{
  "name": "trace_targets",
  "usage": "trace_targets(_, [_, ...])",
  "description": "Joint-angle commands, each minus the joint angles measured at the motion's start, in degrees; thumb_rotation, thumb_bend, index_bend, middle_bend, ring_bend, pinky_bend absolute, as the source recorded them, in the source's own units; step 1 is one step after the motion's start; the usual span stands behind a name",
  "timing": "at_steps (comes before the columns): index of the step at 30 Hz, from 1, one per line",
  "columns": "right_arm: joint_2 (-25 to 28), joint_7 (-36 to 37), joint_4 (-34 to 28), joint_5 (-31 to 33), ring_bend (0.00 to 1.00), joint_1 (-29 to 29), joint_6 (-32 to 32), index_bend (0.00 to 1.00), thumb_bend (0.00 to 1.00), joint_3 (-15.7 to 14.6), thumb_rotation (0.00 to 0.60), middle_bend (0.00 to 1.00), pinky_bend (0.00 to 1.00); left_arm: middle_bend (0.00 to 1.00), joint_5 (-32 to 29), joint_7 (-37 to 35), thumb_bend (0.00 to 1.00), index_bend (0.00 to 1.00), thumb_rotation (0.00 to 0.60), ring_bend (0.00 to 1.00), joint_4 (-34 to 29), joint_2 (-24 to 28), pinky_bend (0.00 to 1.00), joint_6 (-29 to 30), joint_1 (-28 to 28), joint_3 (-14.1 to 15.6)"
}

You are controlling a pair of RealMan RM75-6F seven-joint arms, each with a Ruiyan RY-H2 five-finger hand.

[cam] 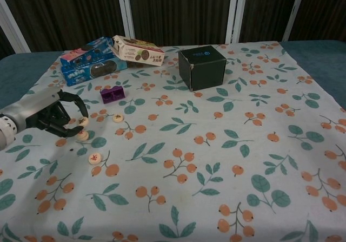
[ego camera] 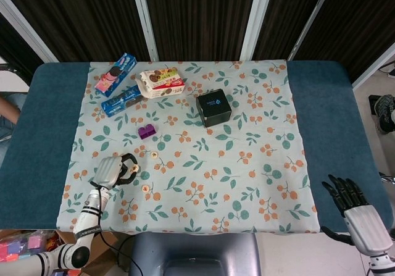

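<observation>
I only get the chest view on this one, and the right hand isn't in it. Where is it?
Observer: The head view shows the right hand at the table's near right corner, fingers spread, holding nothing.
Operator: Is it over the cloth?
Observer: No. It is well to the right of the cloth, by the bare blue part of the table.
Operator: Anything off the table on that side?
Observer: A shoe on the floor past the right edge.
</observation>
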Motion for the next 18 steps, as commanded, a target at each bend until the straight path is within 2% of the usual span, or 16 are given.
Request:
trace_targets(1, [0.0, 0.0, 0.0, 0.0, 0.0, 0.0, 0.0, 0.0, 0.14, 0.0, 0.6, 0.0, 0.0, 1.0, 0.1, 0.2, 0.38, 0.52, 0.6, 1.0, 0.7, -0.5, 1.0, -0.1, 0.0, 0.4])
trace_targets(18, [0.0, -0.1, 0.0, 0.1, 0.0, 0.0, 0.0, 0.0, 0.14, 0.0, 0.6, 0.0, 0.0, 1.0, 0.2, 0.1, 0.38, 0.49, 0.6, 1.0, 3.9, -1.5, 1.0, -0.7, -0.1, 0.7])
